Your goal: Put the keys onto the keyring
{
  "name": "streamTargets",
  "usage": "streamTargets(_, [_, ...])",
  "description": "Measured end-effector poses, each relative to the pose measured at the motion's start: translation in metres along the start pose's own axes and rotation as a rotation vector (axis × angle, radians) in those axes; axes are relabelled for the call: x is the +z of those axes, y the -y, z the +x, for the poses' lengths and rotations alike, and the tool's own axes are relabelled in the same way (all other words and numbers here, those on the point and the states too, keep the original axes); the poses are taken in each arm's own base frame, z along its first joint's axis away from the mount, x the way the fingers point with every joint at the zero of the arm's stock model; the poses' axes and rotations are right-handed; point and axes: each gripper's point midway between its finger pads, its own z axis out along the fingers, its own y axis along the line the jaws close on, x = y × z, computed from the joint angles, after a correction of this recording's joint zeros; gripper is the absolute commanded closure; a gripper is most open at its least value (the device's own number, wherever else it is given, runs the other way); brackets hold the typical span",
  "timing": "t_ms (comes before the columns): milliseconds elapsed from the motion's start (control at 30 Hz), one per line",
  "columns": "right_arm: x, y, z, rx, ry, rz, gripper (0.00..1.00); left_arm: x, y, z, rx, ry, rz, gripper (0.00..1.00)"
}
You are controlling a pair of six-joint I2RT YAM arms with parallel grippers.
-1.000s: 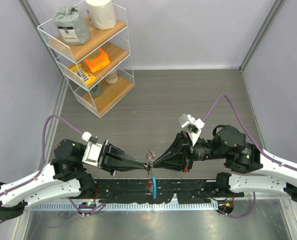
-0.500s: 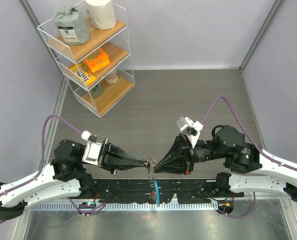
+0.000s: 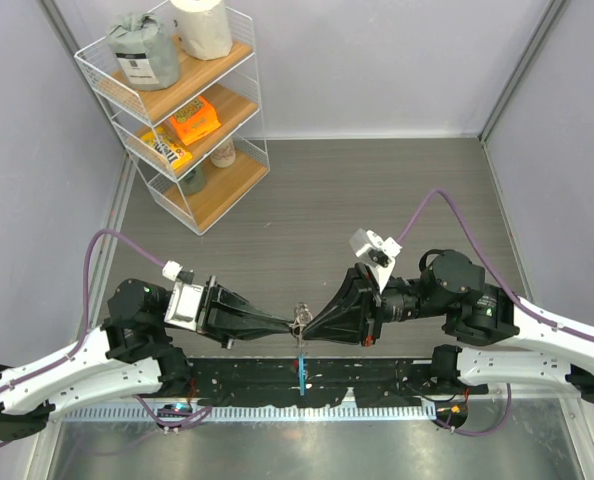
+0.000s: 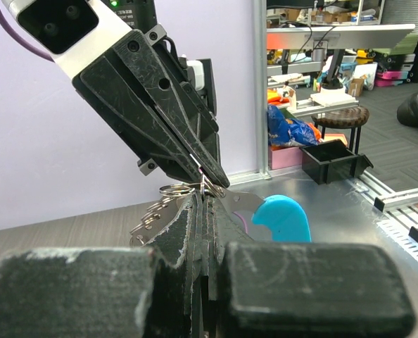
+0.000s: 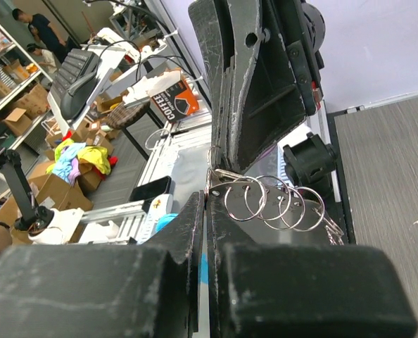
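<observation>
My left gripper (image 3: 293, 325) and right gripper (image 3: 308, 329) meet tip to tip above the near table edge. Between them hangs the bunch of silvery keys (image 3: 299, 316). In the left wrist view my left gripper (image 4: 204, 205) is shut on the flat keys (image 4: 151, 215), and the blue tag (image 4: 282, 219) sticks out to the right of them. The right gripper tip (image 4: 210, 177) pinches the thin keyring (image 4: 175, 189) just above. In the right wrist view my right gripper (image 5: 207, 194) is shut on the wire, with several small rings (image 5: 272, 202) beside it. The blue tag (image 3: 302, 375) dangles below.
A white wire shelf rack (image 3: 177, 110) with packets and rolls stands at the far left. A black rail (image 3: 307, 385) with the arm bases runs along the near edge. Grey walls (image 3: 377, 60) close in the back and sides.
The right arm has shifted slightly left and rolled. The blue tag swung right and then back under the tips. Both grippers stay shut at the bunch.
</observation>
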Motion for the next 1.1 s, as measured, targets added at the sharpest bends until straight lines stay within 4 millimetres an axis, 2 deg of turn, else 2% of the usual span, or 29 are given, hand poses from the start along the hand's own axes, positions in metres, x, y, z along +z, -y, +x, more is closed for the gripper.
streamTargets(1100, [-0.006, 0.008, -0.017, -0.015, 0.127, 0.053, 0.94, 0.001, 0.001, 0.002, -0.003, 0.014, 0.013, 1.0])
